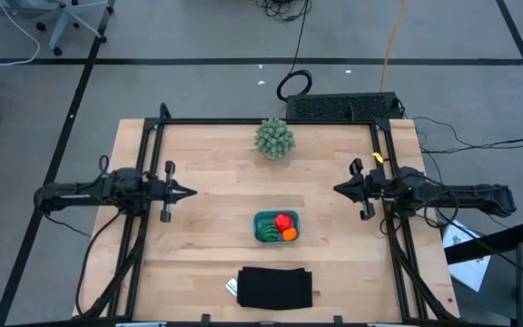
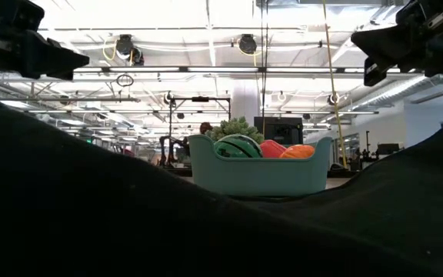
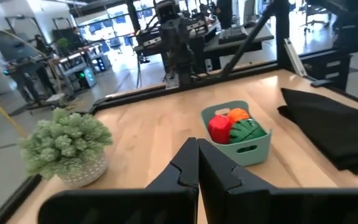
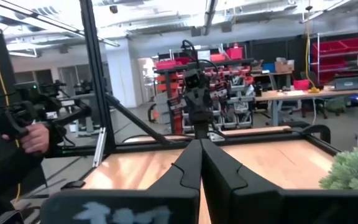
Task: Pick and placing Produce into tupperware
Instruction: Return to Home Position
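The teal tupperware (image 1: 276,227) stands on the table a little near of its middle. Inside it lie three pieces of produce: a red tomato-like ball (image 1: 283,221), an orange ball (image 1: 290,234) and a dark green striped ball (image 1: 269,232). In the left wrist view the tupperware (image 3: 244,147) shows the same three. My left gripper (image 1: 192,192) hovers shut at the table's left side, pointing right, well clear of the tupperware. My right gripper (image 1: 337,189) hovers shut at the right side, pointing left, also clear. Neither holds anything.
A spiky pale-green plant in a pot (image 1: 274,138) stands near the far edge. A flat black rectangle (image 1: 275,287) lies at the near edge, in front of the tupperware. Dark frame rails (image 1: 143,182) run along both table sides. A person's hand (image 4: 35,137) shows beyond the table.
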Motion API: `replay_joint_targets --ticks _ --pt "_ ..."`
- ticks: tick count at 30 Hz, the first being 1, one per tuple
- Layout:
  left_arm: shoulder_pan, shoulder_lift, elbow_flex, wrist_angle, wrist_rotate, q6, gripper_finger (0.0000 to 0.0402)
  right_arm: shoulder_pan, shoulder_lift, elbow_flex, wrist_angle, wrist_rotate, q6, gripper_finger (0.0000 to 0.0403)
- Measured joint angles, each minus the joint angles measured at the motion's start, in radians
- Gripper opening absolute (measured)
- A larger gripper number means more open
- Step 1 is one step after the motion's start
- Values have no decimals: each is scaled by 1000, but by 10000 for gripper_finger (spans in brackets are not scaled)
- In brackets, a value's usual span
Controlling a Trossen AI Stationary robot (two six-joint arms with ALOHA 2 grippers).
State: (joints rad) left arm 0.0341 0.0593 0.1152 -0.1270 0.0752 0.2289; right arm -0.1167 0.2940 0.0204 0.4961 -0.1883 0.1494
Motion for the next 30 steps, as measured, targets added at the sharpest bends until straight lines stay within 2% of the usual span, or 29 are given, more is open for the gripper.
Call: replay_joint_targets --ticks 11,19,26,30 --pt "-108 -57 14 -76 -153 25 0 3 -81 -1 -39 0 14 0" --pt "-142 -57 15 -81 -190 37 0 3 -140 -1 -89 0 11 0" --pt "-152 -57 15 -89 -181 28 2 3 -187 -1 -150 0 12 0" --pt "-154 -57 15 -105 -228 15 1 3 -206 -1 -164 0 16 0"
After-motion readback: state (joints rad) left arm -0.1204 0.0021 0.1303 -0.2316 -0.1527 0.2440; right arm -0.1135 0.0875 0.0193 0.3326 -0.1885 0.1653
